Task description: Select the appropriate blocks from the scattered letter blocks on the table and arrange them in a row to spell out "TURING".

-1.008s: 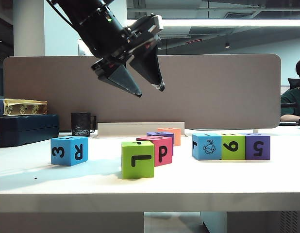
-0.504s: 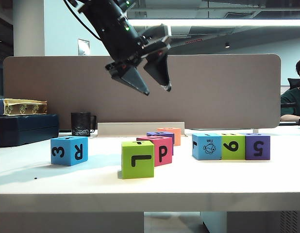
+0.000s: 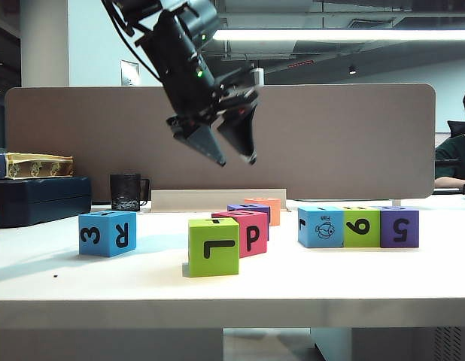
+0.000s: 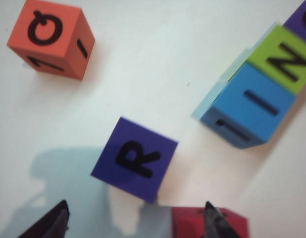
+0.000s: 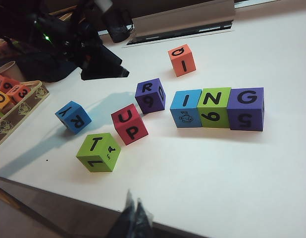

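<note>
Left tool held above the loose blocks, three letters already in a row

The left tool [image 3: 231,150] is held high over the tabletop [image 3: 308,278], its jaws apart and empty, above the purple R block [image 4: 134,158], probably the next letter needed. The I, N and G blocks [image 5: 217,109] are set touching in a row at the right. The T block [image 5: 98,152] and U block [image 5: 129,124] lie loose nearby. The right tool [image 5: 132,213] is seen at the near edge, jaws together.

The white table [image 5: 232,173] carries scattered letter blocks [image 5: 131,124]. Right of the magenta block [image 3: 251,233], three stand touching in a row [image 3: 358,226].
</note>
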You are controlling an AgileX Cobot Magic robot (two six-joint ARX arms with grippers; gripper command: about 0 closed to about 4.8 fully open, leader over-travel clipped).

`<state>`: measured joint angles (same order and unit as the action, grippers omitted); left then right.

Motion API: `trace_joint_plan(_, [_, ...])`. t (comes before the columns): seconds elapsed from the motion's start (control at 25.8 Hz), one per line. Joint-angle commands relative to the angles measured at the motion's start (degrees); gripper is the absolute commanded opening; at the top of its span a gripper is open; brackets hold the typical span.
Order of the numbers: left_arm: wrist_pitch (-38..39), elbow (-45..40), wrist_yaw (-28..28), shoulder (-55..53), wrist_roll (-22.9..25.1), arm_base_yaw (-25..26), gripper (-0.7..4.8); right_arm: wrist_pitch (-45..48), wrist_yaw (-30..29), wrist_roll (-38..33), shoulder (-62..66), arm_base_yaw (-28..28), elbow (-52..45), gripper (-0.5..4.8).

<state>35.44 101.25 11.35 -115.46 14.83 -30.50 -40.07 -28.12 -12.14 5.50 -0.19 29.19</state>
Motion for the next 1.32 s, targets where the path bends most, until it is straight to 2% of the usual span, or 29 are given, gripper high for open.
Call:
trace_joint_plan(0.04, [1.0, 0.3, 0.2, -0.7, 6.5, 0.5, 3.89, 0.0, -0.3, 0.2, 0.0, 0.0, 0.3, -0.01])
trace_joint_plan(0.08, [1.2, 0.3, 0.0, -1.0, 8.3, 0.6, 4.08, -0.4, -0.3, 0.2, 0.0, 0.0, 0.3, -0.01])
trace_joint_plan(0.23, [0.5, 0.3, -0.2, -2.1, 13.9, 0.6, 4.09, -0.6, -0.3, 0.2, 0.0, 0.0, 0.3, -0.01])
trace_joint_plan(0.43, [-2.0, 0.3, -0.2, -3.9, 16.6, 0.6, 4.09, -0.6, -0.3, 0.2, 0.0, 0.0, 0.3, -0.01])
trace_joint_plan(0.74, [-7.0, 0.3, 0.5, -6.5, 16.7, 0.6, 4.06, -0.6, -0.3, 0.2, 0.0, 0.0, 0.3, -0.01])
trace_joint_plan(0.93, [-6.8, 0.3, 0.6, -7.7, 16.7, 0.6, 4.04, -0.6, -0.3, 0.2, 0.0, 0.0, 0.3, -0.01])
trace_joint_plan(1.09, [-7.6, 0.3, 3.2, -8.3, 16.7, 0.5, 4.02, -0.6, -0.3, 0.2, 0.0, 0.0, 0.3, -0.01])
trace_joint_plan(1.2, [-8.5, 0.3, 3.5, -8.8, 16.7, 0.5, 3.93, -0.5, -0.3, 0.2, 0.0, 0.0, 0.3, -0.01])
trace_joint_plan(1.32, [-9.0, 0.3, 3.6, -9.9, 16.7, 0.5, 3.49, -0.4, -0.3, 0.2, 0.0, 0.0, 0.3, -0.01])
